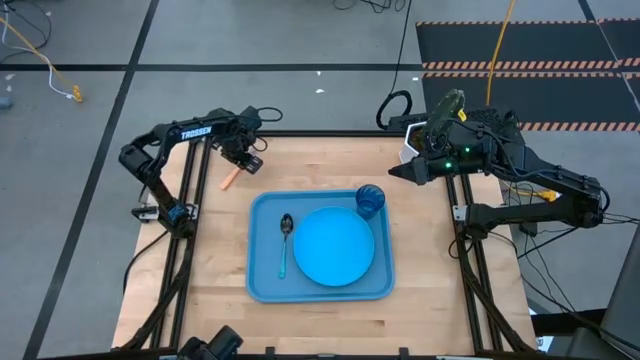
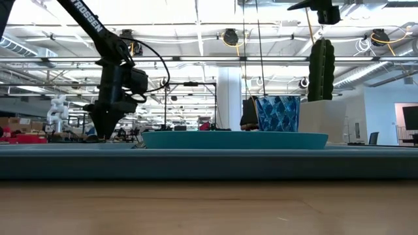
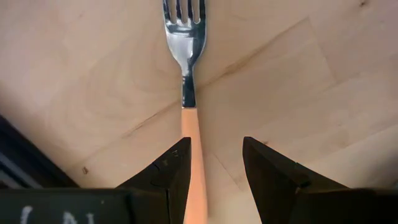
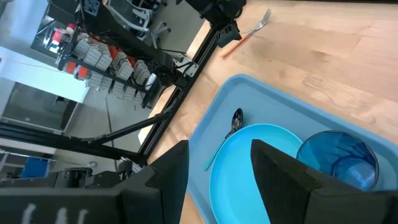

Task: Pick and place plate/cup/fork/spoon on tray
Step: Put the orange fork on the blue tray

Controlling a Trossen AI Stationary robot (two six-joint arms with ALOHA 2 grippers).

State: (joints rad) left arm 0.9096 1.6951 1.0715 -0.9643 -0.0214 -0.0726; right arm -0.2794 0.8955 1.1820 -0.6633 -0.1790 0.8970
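Note:
The fork (image 3: 188, 81) lies flat on the bare wood at the table's far left, its orange handle (image 1: 230, 180) showing in the high view. My left gripper (image 3: 214, 146) is open and low over it, pointing down, one finger on each side of the handle, which runs close by one finger. The tray (image 1: 262, 285) holds the sky-blue plate (image 1: 333, 246), the dark-blue cup (image 1: 369, 200) at its far right corner, and the spoon (image 1: 285, 240) left of the plate. My right gripper (image 4: 217, 162) is open and empty, raised over the table's far right.
A cactus (image 2: 321, 68) in a white pot (image 2: 322, 121) stands behind the cup at the far right. Bare wood lies around the tray, widest at the right side. The table's frame rails run along both sides.

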